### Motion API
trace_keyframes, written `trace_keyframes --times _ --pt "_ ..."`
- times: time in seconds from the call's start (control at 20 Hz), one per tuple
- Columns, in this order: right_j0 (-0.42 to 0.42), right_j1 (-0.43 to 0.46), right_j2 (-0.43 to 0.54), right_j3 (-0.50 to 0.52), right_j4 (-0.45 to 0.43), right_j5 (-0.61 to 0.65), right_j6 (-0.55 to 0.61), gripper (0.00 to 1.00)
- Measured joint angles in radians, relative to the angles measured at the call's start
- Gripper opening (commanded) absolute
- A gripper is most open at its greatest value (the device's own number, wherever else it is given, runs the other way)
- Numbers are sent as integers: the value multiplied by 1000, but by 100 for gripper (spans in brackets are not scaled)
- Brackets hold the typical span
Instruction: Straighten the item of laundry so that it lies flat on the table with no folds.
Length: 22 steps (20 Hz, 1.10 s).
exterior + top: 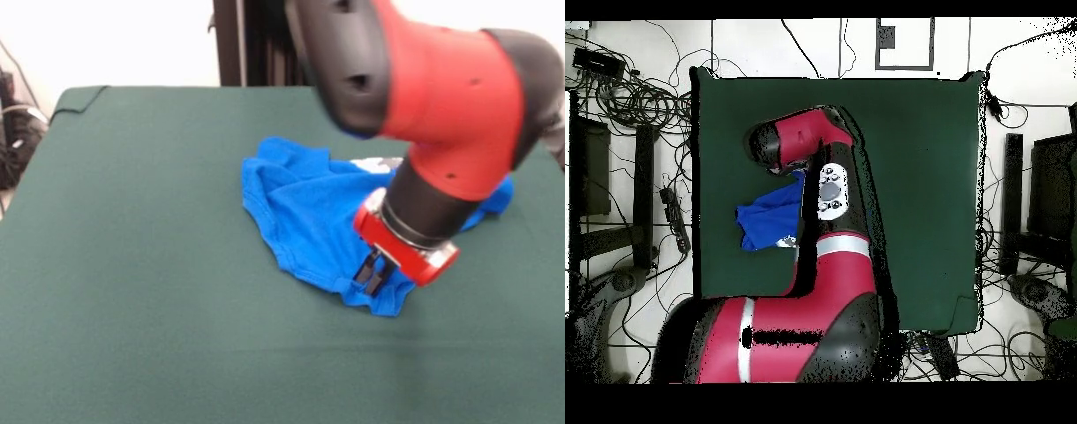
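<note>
The item of laundry (305, 208), a bright blue T-shirt, lies crumpled in a heap on the green table (132, 283), right of centre. A bit of its white print (380, 163) shows at the far side. My gripper (372, 273) is down at the shirt's near edge, tilted, with its dark fingers close together on the cloth. In the overhead view the shirt (768, 222) shows as a bunched blue patch near the left edge of the table (915, 150), partly under the red arm (827, 250), which hides the gripper.
The arm's bulky red and black wrist (441, 97) hangs over the shirt's right part. Cables (635, 95) and dark stands (1020, 200) surround the table on the floor. The table's far left corner (79, 95) has a turned cloth edge.
</note>
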<state>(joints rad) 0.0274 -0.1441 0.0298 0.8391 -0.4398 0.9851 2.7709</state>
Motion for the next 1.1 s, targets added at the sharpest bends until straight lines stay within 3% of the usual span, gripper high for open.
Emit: trace_keyframes --times 0.2,0.5,1.1 --pt "60 30 -40 -61 -110 -10 0 0" --pt "65 90 -78 -179 -217 -100 0 0" --pt "14 188 -134 -333 -314 -339 0 0"
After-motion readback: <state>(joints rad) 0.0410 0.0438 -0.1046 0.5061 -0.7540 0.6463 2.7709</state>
